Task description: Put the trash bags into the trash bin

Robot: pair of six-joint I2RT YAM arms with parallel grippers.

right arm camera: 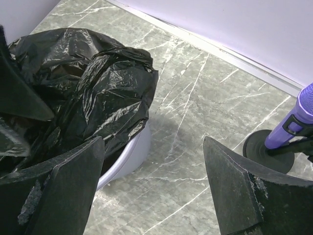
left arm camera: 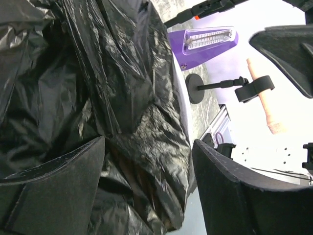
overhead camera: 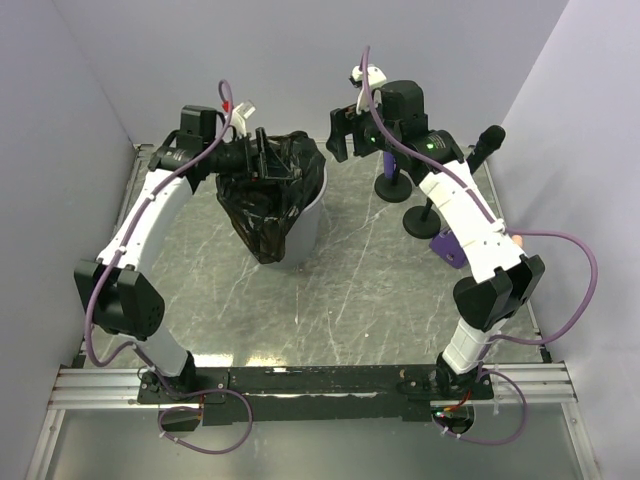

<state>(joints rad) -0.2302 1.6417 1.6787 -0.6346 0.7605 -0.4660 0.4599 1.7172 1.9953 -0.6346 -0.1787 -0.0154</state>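
Table (overhead camera: 350, 290): a grey-green marbled top, walled on three sides by pale lilac panels.

Left arm (overhead camera: 150, 210): reaches from its base at the near edge to the far left part of the table. Right arm (overhead camera: 470, 220): reaches up the right side and ends near the far centre.

Black trash bag (overhead camera: 265, 210): crumpled and glossy. It is heaped in and over the mouth of the trash bin, and a long flap hangs down the near-left outside of the wall.

Trash bin (overhead camera: 308, 225): upright on the table, far left of centre. Only its light grey right wall and a strip of rim (right arm camera: 132, 152) show beyond the plastic.

Left gripper (overhead camera: 262, 150): sits over the top of the bag at the bin's mouth. The left wrist view shows the jaws spread wide (left arm camera: 146, 144), with bag folds lying across the gap. A sliver of light separates the plastic from the right finger, so nothing is pinched.

Right gripper (overhead camera: 338, 135): raised, just to the right of the bin and apart from it. Its jaws are spread (right arm camera: 152, 147) with bare table between them, and it holds nothing.

Black microphone (overhead camera: 487, 145): on a stand with a round base, at the far right.

Purple microphone (right arm camera: 301, 115): on a second stand with a round black base (overhead camera: 392, 187), right of the bin and well clear of it.

Purple wedge-shaped item (left arm camera: 208, 41): has a clear graduated front and stands on the right side, beside the microphone stands.
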